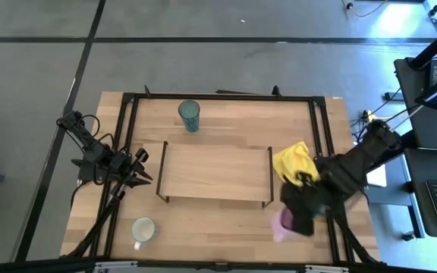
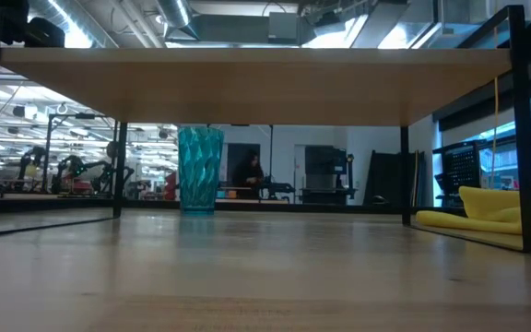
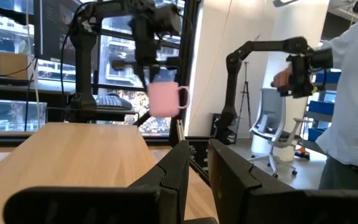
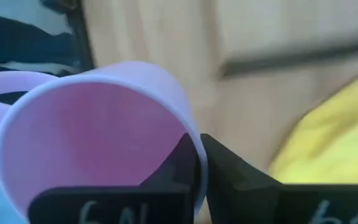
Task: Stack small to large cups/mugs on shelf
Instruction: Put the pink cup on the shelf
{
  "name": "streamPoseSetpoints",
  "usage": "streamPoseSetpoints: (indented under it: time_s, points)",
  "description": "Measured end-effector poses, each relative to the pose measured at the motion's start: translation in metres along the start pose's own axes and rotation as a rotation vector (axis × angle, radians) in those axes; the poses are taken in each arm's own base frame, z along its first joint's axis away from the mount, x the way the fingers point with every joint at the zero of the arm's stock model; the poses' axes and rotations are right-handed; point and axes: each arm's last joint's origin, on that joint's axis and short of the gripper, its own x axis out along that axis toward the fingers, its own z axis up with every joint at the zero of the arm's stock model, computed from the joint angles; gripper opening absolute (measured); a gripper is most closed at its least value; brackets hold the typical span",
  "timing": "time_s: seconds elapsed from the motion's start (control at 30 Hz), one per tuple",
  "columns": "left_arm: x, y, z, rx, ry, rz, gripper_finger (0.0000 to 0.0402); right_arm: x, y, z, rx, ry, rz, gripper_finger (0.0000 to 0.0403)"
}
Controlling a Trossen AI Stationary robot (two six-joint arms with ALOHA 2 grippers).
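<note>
Pink mug (image 4: 98,130) pinched at rim by right gripper (image 4: 199,163); left gripper (image 3: 194,171) nrly closed, empty.

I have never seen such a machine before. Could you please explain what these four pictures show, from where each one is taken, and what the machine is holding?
It is a robot with two dark arms at a wooden table. One picture looks down from above, one looks level across the tabletop, and two come from cameras on the arms' wrists. On the table stands a low wooden shelf, with a teal tumbler behind it, a white mug in front, and a yellow cloth at its right. The right gripper is shut on the rim of a pink mug and holds it above the table. The left gripper waits, slightly open, beside the shelf's left end.
</note>
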Motion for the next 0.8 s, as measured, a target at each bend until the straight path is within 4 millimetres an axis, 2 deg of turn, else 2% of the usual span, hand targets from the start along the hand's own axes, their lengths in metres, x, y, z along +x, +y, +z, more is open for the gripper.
streamPoseSetpoints:
  time_s: [0.2, 0.37, 0.5, 0.6, 0.67, 0.8]
  points:
    - [0.000, 0.000, 0.000, 0.008, 0.000, 0.005, 0.0053, -0.005, -0.033, 0.054, -0.211, -0.009, -0.058, 0.0021]
    - [0.000, 0.000, 0.000, 0.007, 0.001, 0.005, 0.0053, -0.014, -0.058, 0.090, -0.255, -0.078, -0.095, 0.0022]
    - [0.000, 0.000, 0.000, 0.007, 0.000, 0.005, 0.0053, -0.025, -0.063, 0.103, -0.264, -0.115, -0.086, 0.0023]
    - [0.000, 0.000, 0.000, 0.007, 0.000, 0.004, 0.0053, -0.029, -0.061, 0.108, -0.348, -0.131, -0.093, 0.0023]
    - [0.000, 0.000, 0.000, 0.013, 0.000, 0.004, 0.0053, -0.025, -0.062, 0.111, -0.437, -0.128, -0.146, 0.0023]
    - [0.000, 0.000, 0.000, 0.033, 0.000, 0.005, 0.0053, -0.005, -0.071, 0.127, -0.559, -0.064, -0.198, 0.0024]
